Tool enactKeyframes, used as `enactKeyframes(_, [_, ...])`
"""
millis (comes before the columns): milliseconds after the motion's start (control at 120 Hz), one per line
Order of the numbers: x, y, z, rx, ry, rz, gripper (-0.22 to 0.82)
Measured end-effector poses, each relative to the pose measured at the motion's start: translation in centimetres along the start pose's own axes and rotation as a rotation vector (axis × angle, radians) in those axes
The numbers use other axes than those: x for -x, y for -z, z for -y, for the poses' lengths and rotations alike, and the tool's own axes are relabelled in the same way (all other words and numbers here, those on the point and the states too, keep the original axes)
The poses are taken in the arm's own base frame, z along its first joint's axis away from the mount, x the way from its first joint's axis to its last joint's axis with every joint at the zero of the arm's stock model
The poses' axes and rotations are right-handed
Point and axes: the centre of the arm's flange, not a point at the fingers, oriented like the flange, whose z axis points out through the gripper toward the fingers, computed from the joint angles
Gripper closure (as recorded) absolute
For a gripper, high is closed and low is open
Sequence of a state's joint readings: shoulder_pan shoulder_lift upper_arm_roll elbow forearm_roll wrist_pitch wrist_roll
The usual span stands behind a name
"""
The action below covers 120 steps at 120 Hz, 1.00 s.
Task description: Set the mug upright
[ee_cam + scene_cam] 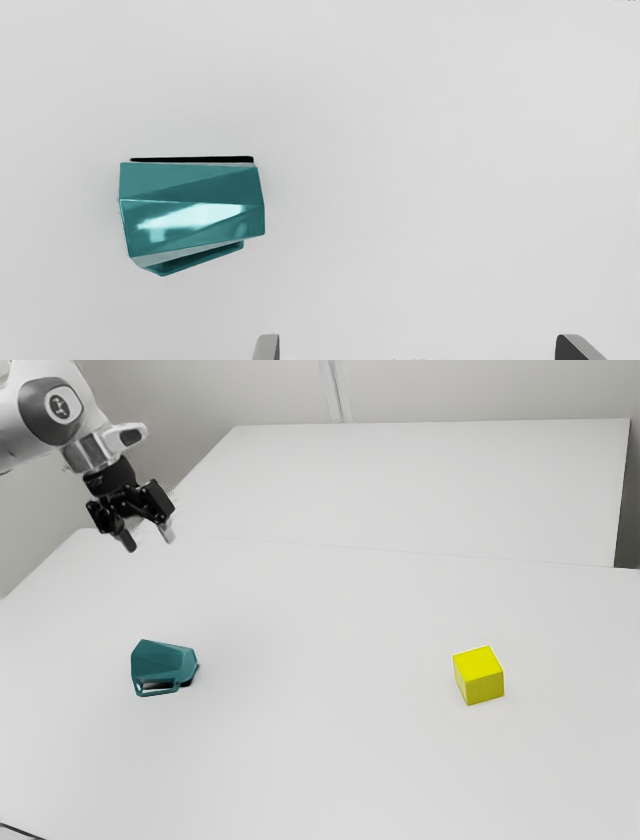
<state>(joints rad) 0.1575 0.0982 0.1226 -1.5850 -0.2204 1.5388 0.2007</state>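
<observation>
My gripper (150, 540) hangs above the table at the exterior view's upper left, apart from everything. A teal faceted mug (162, 663) lies on its side on the table, lower in that view than the gripper, its handle low against the tabletop. In the wrist view the gripper (417, 347) is open, its two fingertips wide apart with bare tabletop between them. The mug (192, 210) lies off to one side of the fingers, its faceted side facing the camera; its inside is hidden there.
A yellow cube (478, 675) sits on the white table (320, 760) at the exterior view's right, well apart from the mug. A pale raised panel or surface (430, 485) stretches along the far side.
</observation>
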Motion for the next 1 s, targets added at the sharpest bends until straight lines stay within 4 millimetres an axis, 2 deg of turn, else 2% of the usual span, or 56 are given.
enactKeyframes(108, [1.1,-1.5,5.9,0.13,0.078,0.008,0.0])
enactKeyframes(167, [1.6,-2.0,8.7,0.187,0.101,0.001,0.0])
enactKeyframes(250, [2.3,-3.7,12.5,0.28,0.128,-0.001,0.0])
enactKeyframes(383, [3.0,-6.7,16.8,0.398,0.132,-0.023,0.0])
enactKeyframes(542, [2.7,-11.6,20.3,0.472,0.118,-0.035,0.0])
enactKeyframes(742, [2.6,-16.3,23.0,0.501,0.096,-0.058,0.0])
enactKeyframes(858, [2.0,-18.6,23.8,0.529,0.077,-0.088,0.0])
enactKeyframes(1000, [3.0,-21.2,23.6,0.582,0.06,-0.095,0.0])
